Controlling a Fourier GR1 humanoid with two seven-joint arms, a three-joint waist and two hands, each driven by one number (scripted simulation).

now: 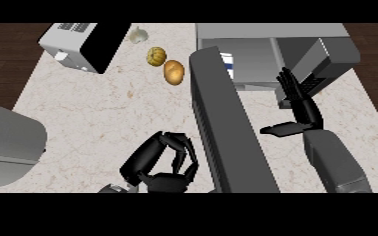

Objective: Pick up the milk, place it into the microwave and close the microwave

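Observation:
The microwave point(295, 35) stands at the back right with its dark door point(229, 130) swung open toward me. A white and blue milk carton point(227, 66) shows inside, just past the door's top edge and mostly hidden by it. My right hand point(301, 104) is in front of the microwave's opening, to the right of the door, fingers straight and pointing away, thumb spread left, holding nothing. Low on the counter, left of the door, my left hand point(164, 166) has its fingers curled and is empty.
A toaster point(80, 45) sits at the back left. A garlic bulb point(138, 35), a round brownish-yellow vegetable point(156, 56) and a potato point(173, 72) lie left of the microwave. A grey rounded object point(18, 147) juts in at the left edge.

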